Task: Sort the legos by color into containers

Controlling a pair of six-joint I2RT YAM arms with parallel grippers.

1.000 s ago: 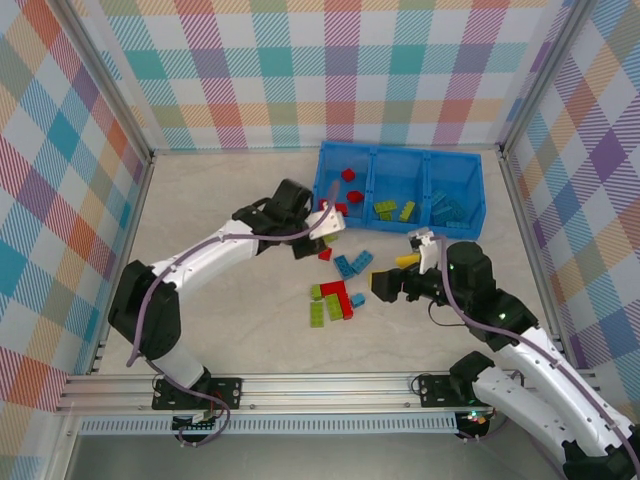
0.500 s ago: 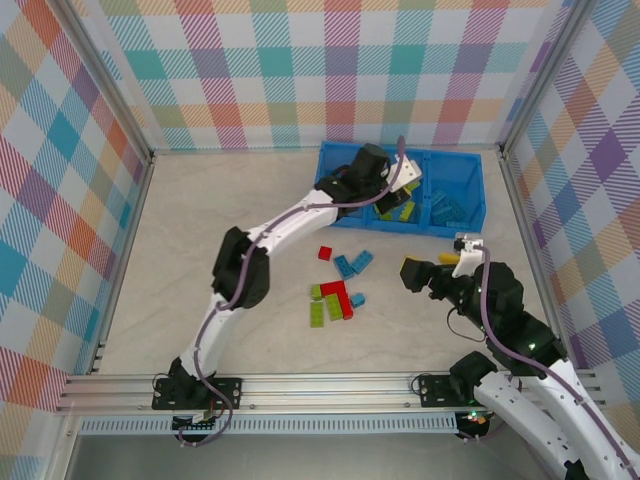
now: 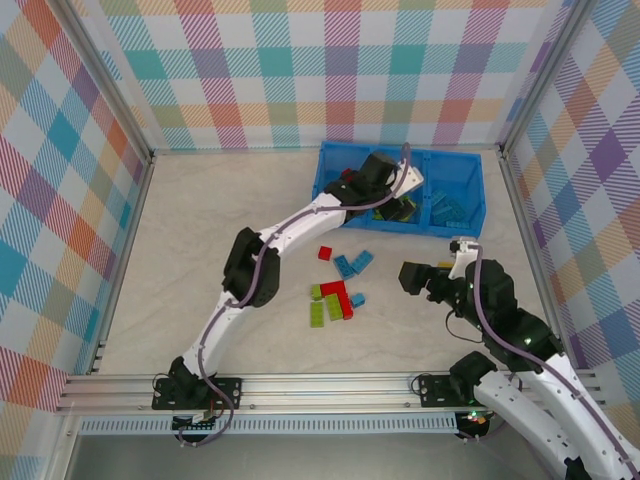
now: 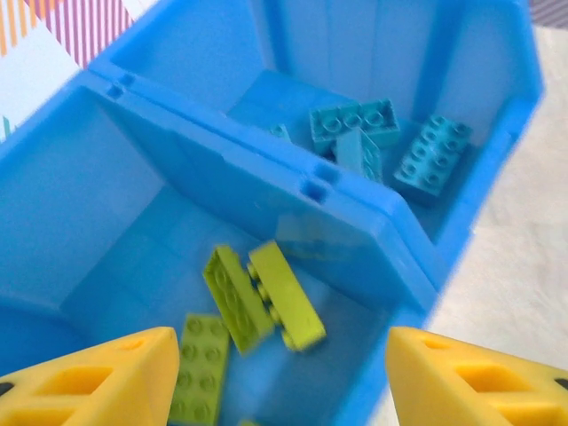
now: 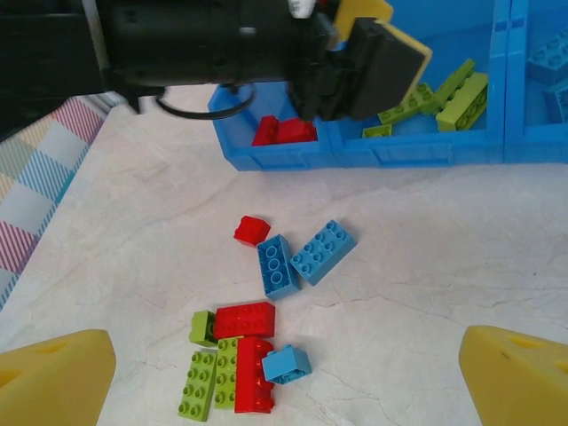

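The blue tray point(image 3: 478, 212) of three containers stands at the back right. My left gripper point(image 3: 400, 203) hovers over the middle compartment, open with nothing between its yellow fingertips point(image 4: 89, 382). Below it lie lime green legos point(image 4: 286, 295), one leaning on another point(image 4: 232, 300). Light blue legos point(image 4: 355, 129) fill the right compartment and red ones point(image 5: 282, 130) the left. My right gripper point(image 3: 412, 277) is open above the table, to the right of the loose pile point(image 3: 335, 297). That pile holds red point(image 5: 244, 319), green point(image 5: 197, 384) and blue point(image 5: 322, 251) legos.
A small red brick point(image 5: 251, 230) and a blue one on its side point(image 5: 278, 266) lie between the pile and the tray's front wall point(image 5: 408, 151). Checked walls enclose the table on three sides. Bare tabletop stretches to the left point(image 3: 200, 200).
My left arm swung from the tray's front left corner to above the middle compartment and opened, letting go of a green lego. My right gripper drew back to the right.
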